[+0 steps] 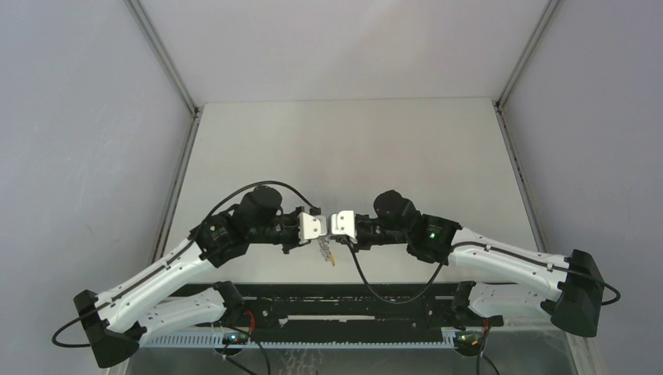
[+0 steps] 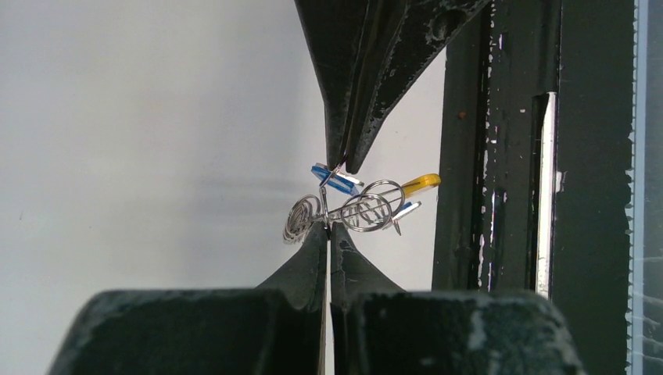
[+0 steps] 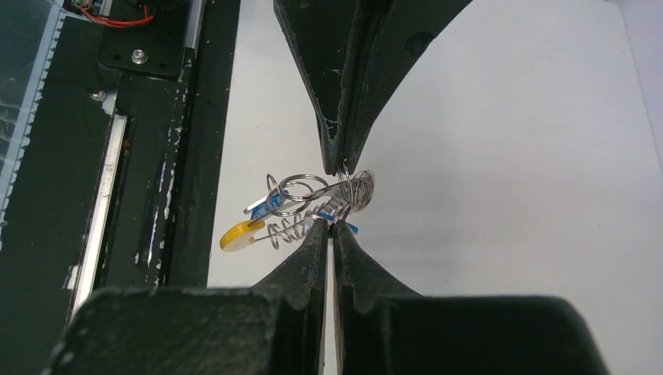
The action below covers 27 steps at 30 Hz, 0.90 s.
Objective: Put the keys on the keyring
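pale grey walls (image 1: 78,117) close in a white table (image 1: 352,141), and your two arms meet nose to nose above its near edge, just ahead of the black base rail (image 1: 352,308).

your left gripper (image 2: 328,228) is pinched tight, with no gap visible between its fingers, and its tips clamp a strand of the keyring (image 2: 367,207). the ring shows as a tangle of silvery wire loops and coils, and its yellow section (image 2: 421,183) sticks out toward the rail side.

your right gripper (image 3: 332,225) is closed just as hard. it comes at the same bundle from the opposite side, so the two sets of tips nearly face each other with the wire between them. a thin silver strand runs into its tips, right beside a blue key head. you cannot tell whether the pads catch that key as well.

the keys (image 2: 335,180) sit in the tangle. one blue head lies just under the right gripper's tips and another (image 2: 405,209) sits near the yellow section, both touching the wire. whether either is threaded on is too fine to tell.

from above, the bundle hangs below the two grippers, near the rail.
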Each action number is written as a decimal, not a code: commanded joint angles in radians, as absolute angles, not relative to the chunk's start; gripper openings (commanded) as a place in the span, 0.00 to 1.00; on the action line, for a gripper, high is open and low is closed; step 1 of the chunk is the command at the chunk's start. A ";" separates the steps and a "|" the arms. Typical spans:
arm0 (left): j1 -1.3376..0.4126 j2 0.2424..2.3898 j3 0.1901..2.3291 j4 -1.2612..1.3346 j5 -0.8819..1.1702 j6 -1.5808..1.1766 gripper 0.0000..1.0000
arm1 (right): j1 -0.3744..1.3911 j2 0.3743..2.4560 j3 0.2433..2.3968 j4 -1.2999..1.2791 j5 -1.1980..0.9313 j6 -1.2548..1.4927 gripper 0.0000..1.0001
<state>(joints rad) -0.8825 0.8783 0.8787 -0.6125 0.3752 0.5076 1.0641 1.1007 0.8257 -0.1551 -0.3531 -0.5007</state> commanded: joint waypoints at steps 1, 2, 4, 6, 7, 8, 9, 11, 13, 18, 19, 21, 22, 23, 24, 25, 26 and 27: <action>-0.891 0.876 0.861 -0.536 0.452 0.538 0.00 | 1.047 1.107 0.887 -0.116 -0.443 -0.525 0.00; -0.892 0.876 0.860 -0.536 0.459 0.540 0.00 | 1.044 1.110 0.891 -0.122 -0.455 -0.528 0.00; -0.891 0.877 0.859 -0.536 0.470 0.549 0.00 | 1.039 1.116 0.895 -0.128 -0.472 -0.531 0.00; -0.892 0.878 0.856 -0.539 0.476 0.554 0.00 | 1.027 1.118 0.898 -0.141 -0.490 -0.534 0.00; -0.892 0.876 0.856 -0.542 0.478 0.558 0.00 | 1.019 1.118 0.901 -0.146 -0.498 -0.537 0.00; -0.891 0.875 0.855 -0.542 0.477 0.560 0.00 | 1.013 1.117 0.901 -0.148 -0.506 -0.539 0.00; -0.893 0.873 0.852 -0.542 0.475 0.563 0.00 | 1.008 1.115 0.902 -0.149 -0.516 -0.538 0.00; -0.895 0.870 0.849 -0.542 0.472 0.568 0.00 | 1.002 1.113 0.906 -0.149 -0.536 -0.540 0.00; -0.899 0.871 0.848 -0.546 0.471 0.574 0.00 | 0.999 1.115 0.908 -0.154 -0.546 -0.547 0.00; -0.905 0.875 0.848 -0.552 0.458 0.579 0.00 | 0.993 1.123 0.926 -0.162 -0.575 -0.553 0.00; -0.905 0.873 0.847 -0.551 0.454 0.578 0.00 | 0.994 1.123 0.926 -0.160 -0.577 -0.550 0.00; -0.905 0.870 0.848 -0.542 0.434 0.568 0.00 | 0.996 1.123 0.926 -0.162 -0.574 -0.549 0.00; -0.905 0.868 0.848 -0.537 0.424 0.563 0.00 | 0.999 1.123 0.927 -0.163 -0.570 -0.546 0.00; -0.905 0.866 0.848 -0.530 0.409 0.552 0.00 | 1.003 1.122 0.927 -0.163 -0.565 -0.543 0.00; -0.905 0.866 0.850 -0.524 0.398 0.543 0.00 | 1.008 1.122 0.927 -0.162 -0.563 -0.539 0.00; -0.905 0.866 0.851 -0.518 0.386 0.533 0.00 | 1.016 1.121 0.927 -0.160 -0.557 -0.535 0.00; -0.905 0.866 0.853 -0.516 0.379 0.527 0.00 | 1.022 1.123 0.927 -0.158 -0.549 -0.532 0.00; -0.904 0.863 0.854 -0.509 0.378 0.518 0.00 | 1.028 1.126 0.927 -0.158 -0.539 -0.529 0.00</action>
<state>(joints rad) -0.8967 0.8795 0.8577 -0.6075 0.3931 0.5514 1.0004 1.1244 0.8803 -0.2115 -0.5331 -0.5381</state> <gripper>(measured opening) 0.010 0.003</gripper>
